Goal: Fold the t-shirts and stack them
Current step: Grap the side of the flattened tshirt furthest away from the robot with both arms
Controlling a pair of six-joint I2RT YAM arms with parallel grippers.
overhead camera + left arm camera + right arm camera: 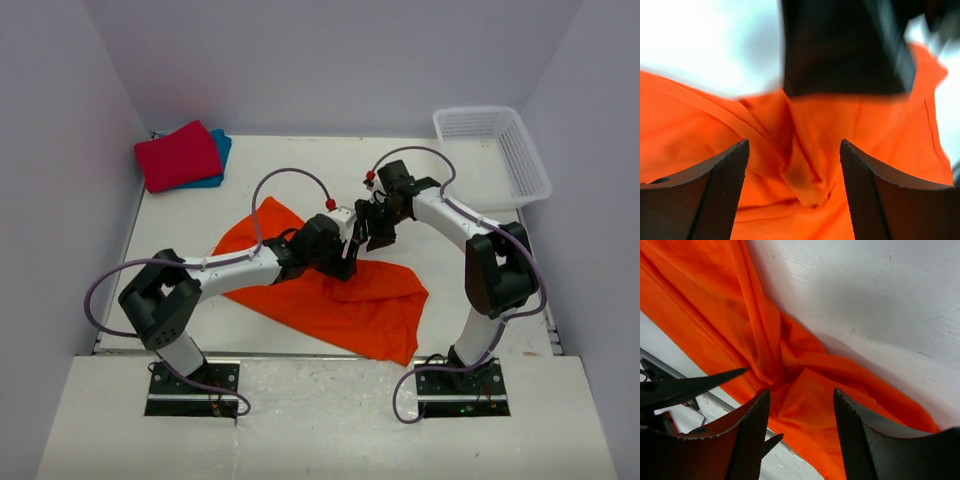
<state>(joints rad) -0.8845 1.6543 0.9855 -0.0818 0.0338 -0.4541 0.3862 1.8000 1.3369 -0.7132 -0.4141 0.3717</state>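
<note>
The orange t-shirt [372, 305] lies crumpled across the middle of the table. Both grippers meet over its far edge. My left gripper [346, 264] is open just above it; in its wrist view a raised fold of the orange cloth [805, 165] stands loose between the wide-apart fingers [715, 195], touching neither. Facing it, my right gripper [380, 236] is open too, with bunched orange cloth [805, 390] below the gap between its fingers [865, 440]. The red t-shirt [178, 155] lies folded on the teal t-shirt [220, 150] at the back left.
A white lattice basket [492, 150] stands at the back right corner. The two grippers are very close: the right one fills the top of the left wrist view [840, 45]. The white table [300, 165] ends at a metal rail near the arm bases.
</note>
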